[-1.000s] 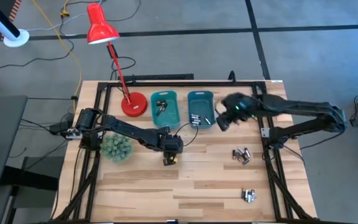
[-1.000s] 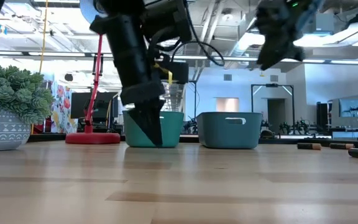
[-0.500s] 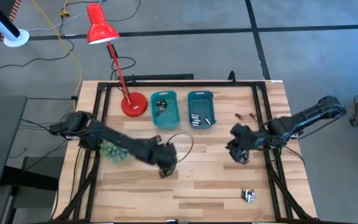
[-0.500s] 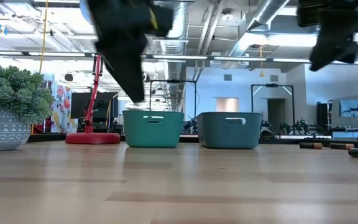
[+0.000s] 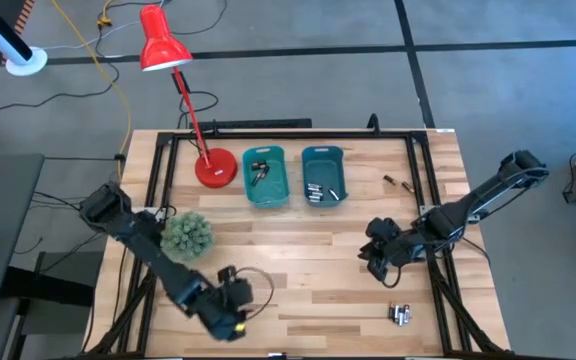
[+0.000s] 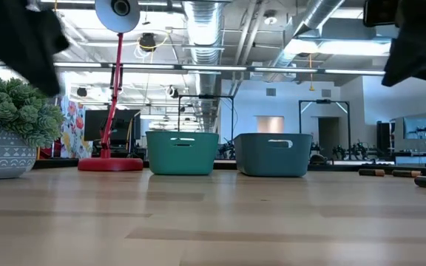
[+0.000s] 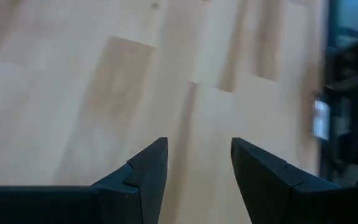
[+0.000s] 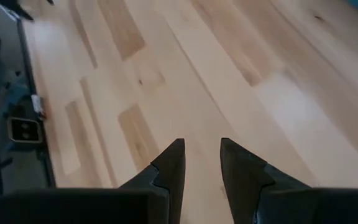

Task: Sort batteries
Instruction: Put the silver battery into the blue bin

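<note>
Tabletop (image 5: 298, 300) first: a wood slab carrying everything, w/ both arms sitting low over its near half. The left gripper (image 5: 230, 322) is hovering near the front edge, left of centre; its wrist view is showing the fingers parted w/ bare wood between them, so it's holding nothing. The right gripper (image 5: 376, 262) is hanging over the right-centre area, fingers a narrow gap apart, also gripping nothing.

Step in hand, by my read: between picks, w/ neither arm carrying a cell. Next move is prob. the right arm going for the loose batteries (image 5: 400, 314) just beside it toward the front-right, dropping over one cell and closing, then carrying it to the back.

Counting down in size: one red lamp (image 5: 164, 45) at back-left, one spiky green plant (image 5: 187, 235) on the left, two bins – teal bin (image 5: 265, 176) and darker bin (image 5: 323, 174) side by side at the back, each w/ several cells inside, too small to count. One small cluster front-right; two or so loose cells (image 5: 398, 182) near the back-right.
</note>
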### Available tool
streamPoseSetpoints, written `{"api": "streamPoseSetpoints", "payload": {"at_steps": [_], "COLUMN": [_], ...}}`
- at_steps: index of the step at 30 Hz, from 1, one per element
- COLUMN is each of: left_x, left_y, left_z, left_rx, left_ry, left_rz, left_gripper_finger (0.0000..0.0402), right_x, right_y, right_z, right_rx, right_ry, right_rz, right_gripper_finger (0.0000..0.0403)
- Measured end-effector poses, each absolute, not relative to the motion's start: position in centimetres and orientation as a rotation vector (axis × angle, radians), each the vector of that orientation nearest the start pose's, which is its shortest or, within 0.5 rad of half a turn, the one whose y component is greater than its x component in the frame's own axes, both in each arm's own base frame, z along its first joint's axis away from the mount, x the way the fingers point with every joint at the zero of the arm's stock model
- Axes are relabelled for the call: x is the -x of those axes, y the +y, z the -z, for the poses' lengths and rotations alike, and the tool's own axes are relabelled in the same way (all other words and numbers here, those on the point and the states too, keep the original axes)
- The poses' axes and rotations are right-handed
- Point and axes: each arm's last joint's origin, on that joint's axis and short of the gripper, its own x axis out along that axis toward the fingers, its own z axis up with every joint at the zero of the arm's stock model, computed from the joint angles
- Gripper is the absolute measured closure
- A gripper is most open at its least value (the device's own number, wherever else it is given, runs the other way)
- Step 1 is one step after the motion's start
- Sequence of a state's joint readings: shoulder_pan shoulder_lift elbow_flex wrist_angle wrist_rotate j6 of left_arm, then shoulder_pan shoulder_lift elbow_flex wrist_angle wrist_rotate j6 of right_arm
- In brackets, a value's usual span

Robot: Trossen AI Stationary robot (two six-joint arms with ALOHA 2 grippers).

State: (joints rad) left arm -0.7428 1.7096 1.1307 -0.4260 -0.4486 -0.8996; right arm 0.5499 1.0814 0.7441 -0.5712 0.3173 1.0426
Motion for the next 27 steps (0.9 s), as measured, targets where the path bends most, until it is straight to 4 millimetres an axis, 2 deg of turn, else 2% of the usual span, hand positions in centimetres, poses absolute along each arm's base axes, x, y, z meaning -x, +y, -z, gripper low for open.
{"api": "streamPoseSetpoints", "payload": {"at_steps": [5,11,19,27], "left_x": [-23.9,-21.9,-22.1,-22.7], "left_y": [-24.3,-25.2,-26.6,-28.6], "left_z": [-18.6,-16.3,-14.8,-11.9], "left_rx": [0.273,0.269,0.255,0.29], "left_ry": [0.799,0.793,0.751,0.711], "left_rz": [-0.067,-0.033,0.023,0.089], "left_gripper_finger": [0.023,0.023,0.023,0.023], "right_x": [-19.3,-21.0,-22.2,-22.6], "right_y": [10.8,11.8,12.6,13.8], "right_z": [-23.3,-22.6,-21.3,-20.2], "right_rx": [-0.664,-0.75,-0.84,-0.901], "right_ry": [0.791,0.736,0.734,0.754], "right_rz": [0.218,0.202,0.242,0.249], "right_gripper_finger": [0.0286,0.0286,0.0286,0.0286]}}
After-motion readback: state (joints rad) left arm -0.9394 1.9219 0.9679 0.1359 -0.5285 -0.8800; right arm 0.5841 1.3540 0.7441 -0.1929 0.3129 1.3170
